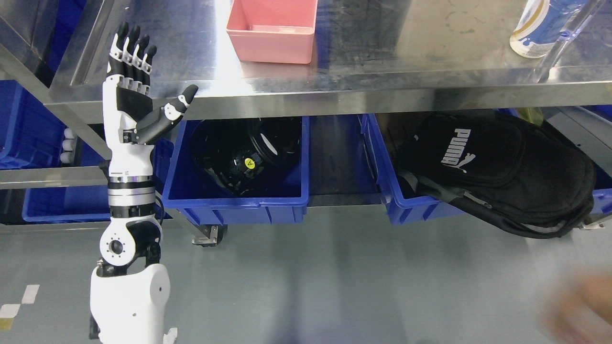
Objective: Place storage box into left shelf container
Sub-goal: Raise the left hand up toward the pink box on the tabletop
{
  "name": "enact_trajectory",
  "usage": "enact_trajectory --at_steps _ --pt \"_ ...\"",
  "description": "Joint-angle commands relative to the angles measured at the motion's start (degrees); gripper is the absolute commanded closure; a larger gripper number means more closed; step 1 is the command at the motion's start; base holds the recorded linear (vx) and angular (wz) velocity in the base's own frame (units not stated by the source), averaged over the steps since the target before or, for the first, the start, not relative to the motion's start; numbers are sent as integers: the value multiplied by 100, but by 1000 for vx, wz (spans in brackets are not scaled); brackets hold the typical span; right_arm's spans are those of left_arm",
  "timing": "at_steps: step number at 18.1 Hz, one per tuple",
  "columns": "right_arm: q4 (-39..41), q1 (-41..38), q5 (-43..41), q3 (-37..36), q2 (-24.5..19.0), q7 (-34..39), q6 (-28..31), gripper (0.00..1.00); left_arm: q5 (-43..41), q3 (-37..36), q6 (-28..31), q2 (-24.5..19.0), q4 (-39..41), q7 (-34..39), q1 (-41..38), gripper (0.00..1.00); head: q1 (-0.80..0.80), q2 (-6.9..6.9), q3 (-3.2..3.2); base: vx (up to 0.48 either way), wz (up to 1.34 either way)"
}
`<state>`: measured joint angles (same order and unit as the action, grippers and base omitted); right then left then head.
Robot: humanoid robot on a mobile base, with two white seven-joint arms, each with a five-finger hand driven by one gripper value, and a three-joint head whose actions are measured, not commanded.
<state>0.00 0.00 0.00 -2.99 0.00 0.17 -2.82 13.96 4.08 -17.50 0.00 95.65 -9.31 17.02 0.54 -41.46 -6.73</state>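
Observation:
A pink storage box (272, 31) sits on the steel table top (382, 57), near its front edge, open side up and empty. My left hand (138, 81) is raised in front of the table's left end, fingers straight and thumb spread, holding nothing. It stands well to the left of the pink box and apart from it. Under the table, a blue container (236, 200) on the lower shelf holds black gear with a yellow sticker. My right arm does not show.
A second blue bin (401, 200) to the right carries a black backpack (502, 167). More blue bins (28, 129) fill the left shelf. A bottle (535, 28) stands at the table's far right. A blurred shape (583, 306) shows at the lower right corner.

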Motion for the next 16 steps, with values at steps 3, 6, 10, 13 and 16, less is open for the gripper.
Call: enact_trajectory --at_steps 3,6,10,13,16 --pt "100 17 -123 0 100 -35 1 0 -7 426 168 -100 7 -902 213 0 0 0 0 0 0" --pt "100 26 -123 0 100 -35 -8 0 -103 855 543 -122 -54 -2150 633 0 0 0 0 0 0" --pt "100 17 -123 0 100 -35 -8 0 -226 1227 1030 -1419 -546 -2673 1845 0 0 0 0 3 6" --pt "100 26 -123 0 100 -35 1 0 -446 2 1030 -2774 -1021 -2751 2637 0 0 0 0 0 0" --pt "100 17 -123 -8 100 -35 1 0 -814 -1389 1030 -3260 -1066 -3417 3208 0 0 0 0 1 3"
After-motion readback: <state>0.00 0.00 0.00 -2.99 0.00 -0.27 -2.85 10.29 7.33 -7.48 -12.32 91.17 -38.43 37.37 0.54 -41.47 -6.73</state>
